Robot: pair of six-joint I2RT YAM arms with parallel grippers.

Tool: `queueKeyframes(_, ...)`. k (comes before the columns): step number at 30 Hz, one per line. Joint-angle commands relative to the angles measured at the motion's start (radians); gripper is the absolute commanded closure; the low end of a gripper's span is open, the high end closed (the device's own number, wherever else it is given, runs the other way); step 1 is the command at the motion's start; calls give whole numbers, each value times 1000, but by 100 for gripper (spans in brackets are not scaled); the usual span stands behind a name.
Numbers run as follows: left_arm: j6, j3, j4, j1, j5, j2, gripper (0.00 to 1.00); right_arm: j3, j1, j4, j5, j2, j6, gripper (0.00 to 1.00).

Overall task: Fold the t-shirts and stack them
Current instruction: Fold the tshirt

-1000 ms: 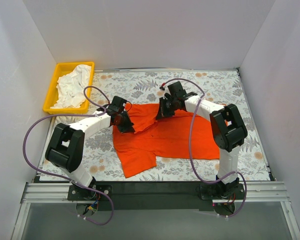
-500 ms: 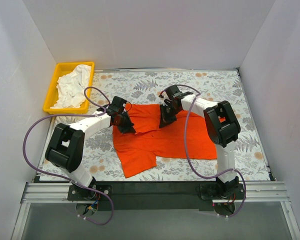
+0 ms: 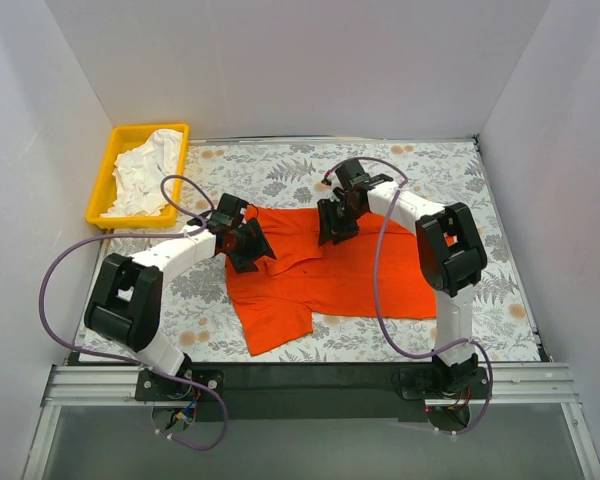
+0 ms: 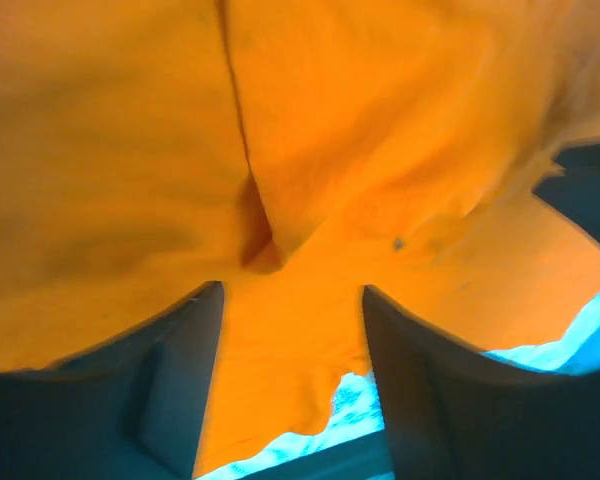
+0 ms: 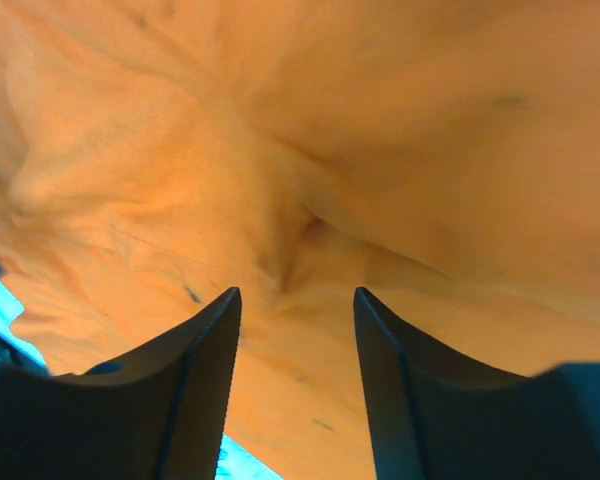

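The orange-red t-shirt [image 3: 350, 280] was soft, matt, lightly creased cloth, the white t-shirt [image 3: 145, 175] at upper left was crumpled matt cloth in a smooth yellow plastic tray [image 3: 130, 220], and the table [image 3: 430, 165] bore a matt floral-printed covering.

One t-shirt [image 3: 350, 285] on table [image 3: 450, 170]; other t-shirt [image 3: 145, 175] in far-left tray [image 3: 98, 185].

Yellow plastic tray [image 3: 122, 138] is located at the far-left corner of the floral-patterned table [image 3: 430, 165], adjacent to the white enclosure walls [image 3: 280, 60].
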Motion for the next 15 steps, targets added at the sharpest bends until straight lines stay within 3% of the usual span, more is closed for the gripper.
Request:
queueKeyframes(1,14,36,3,52,-73,-91,43,24,-51,-10,106,-127,-46,52)
queueKeyframes(4,50,87,18,115,-89,-68,33,-15,-169,-7,158,-204,-68,49)
queueKeyframes(8,83,160,73,162,-112,13,32,-72,-318,0,184,-238,-77,49)
queueKeyframes(15,138,314,120,184,-150,212,53,-141,-493,68,198,-256,-54,49)
